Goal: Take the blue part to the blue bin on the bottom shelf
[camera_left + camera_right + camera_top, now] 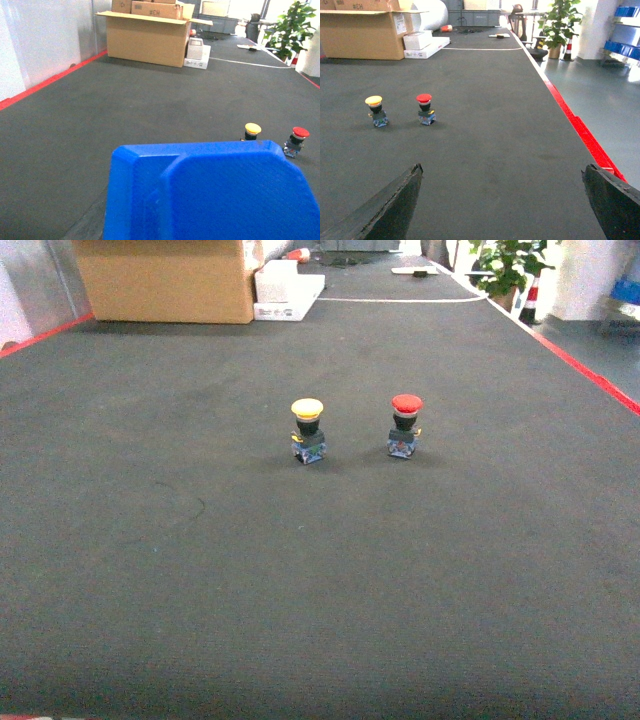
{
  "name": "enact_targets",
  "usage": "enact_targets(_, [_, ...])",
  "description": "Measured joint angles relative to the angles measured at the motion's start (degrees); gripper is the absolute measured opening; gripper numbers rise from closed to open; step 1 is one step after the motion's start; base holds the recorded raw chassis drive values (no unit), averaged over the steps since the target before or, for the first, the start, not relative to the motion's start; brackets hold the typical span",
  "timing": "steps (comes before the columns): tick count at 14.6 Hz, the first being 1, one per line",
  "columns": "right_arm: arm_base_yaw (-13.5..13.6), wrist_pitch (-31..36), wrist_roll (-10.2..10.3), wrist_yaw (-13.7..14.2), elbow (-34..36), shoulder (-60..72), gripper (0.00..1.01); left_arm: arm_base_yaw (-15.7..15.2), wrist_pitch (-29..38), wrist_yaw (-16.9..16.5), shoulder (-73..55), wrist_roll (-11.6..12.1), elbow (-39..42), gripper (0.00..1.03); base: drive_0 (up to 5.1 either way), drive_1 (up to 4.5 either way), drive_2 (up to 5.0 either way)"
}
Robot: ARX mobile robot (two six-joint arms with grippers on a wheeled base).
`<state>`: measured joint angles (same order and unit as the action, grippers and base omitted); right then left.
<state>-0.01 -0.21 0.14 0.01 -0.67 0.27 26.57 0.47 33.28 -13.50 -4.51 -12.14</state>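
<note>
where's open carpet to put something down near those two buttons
Bare dark carpet stretches from the yellow button and red button toward the camera, and to the left as far as the red line. The gap between the buttons is narrow. The far end is crowded by the cardboard box.

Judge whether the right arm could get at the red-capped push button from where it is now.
Probably yes. The right claw is open, with bare dark floor between it and the red-capped push button. The yellow-capped button stands apart to the side, not in the path. Reach distance cannot be judged.
</note>
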Motion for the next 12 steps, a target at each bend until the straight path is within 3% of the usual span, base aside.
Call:
enact_targets(2, [0.0,-0.07,0.0,0.0,0.0,0.0,0.98,0.0,-0.04,0.0,0.0,0.0,0.0,0.44,0.0,-4.19,4.3])
enact_targets(4, [0.0,0.15,0.0,-0.02,0.0,0.0,0.98,0.0,0.09,0.0,0.22,0.0,0.0,0.44,0.0,0.0,0.0])
enact_targets(12, [0.0,-0.09,0.0,-0.02,0.0,0.0,0.98,-0.09,-0.02,0.0,0.13,-0.02,0.0,0.44,-1.7,-1.68,-1.7])
